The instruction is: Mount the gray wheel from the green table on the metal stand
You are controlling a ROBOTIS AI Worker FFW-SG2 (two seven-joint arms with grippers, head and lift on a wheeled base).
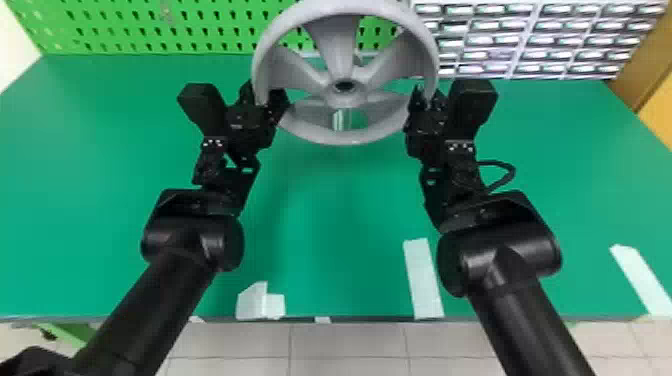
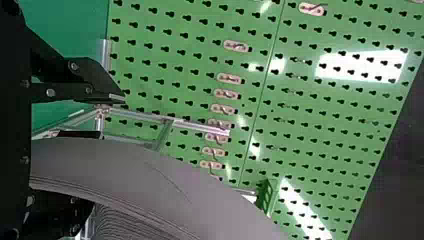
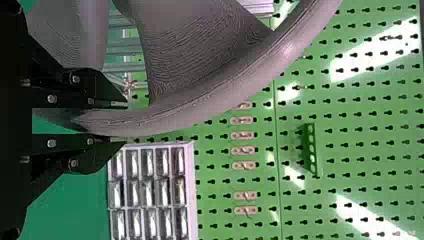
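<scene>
Well, your right gripper (image 1: 425,96) has its two fingers (image 3: 107,95) set narrow on the rim of the one gray wheel (image 1: 350,137), one to each side of it. Your left gripper (image 1: 263,97) is at the opposite side of that same rim; you can't tell from here whether it grips. Between your two grippers, the wheel is up over the green bench (image 1: 340,225), tilted, and you can count five spokes running from the rim to a single hub (image 1: 345,99) with one dark hole in it. Beyond the wheel, your left wrist view gives you part of the metal stand (image 2: 195,126), its thin bars in front of the green pegboard (image 1: 120,25). The wheel is apart from those bars. At the bench's back, right of the pegboard in your head view, there are several rows of small drawers (image 1: 545,37). Nearer you, two long pale strips (image 1: 422,280) lie on the bench, toward its front edge.
</scene>
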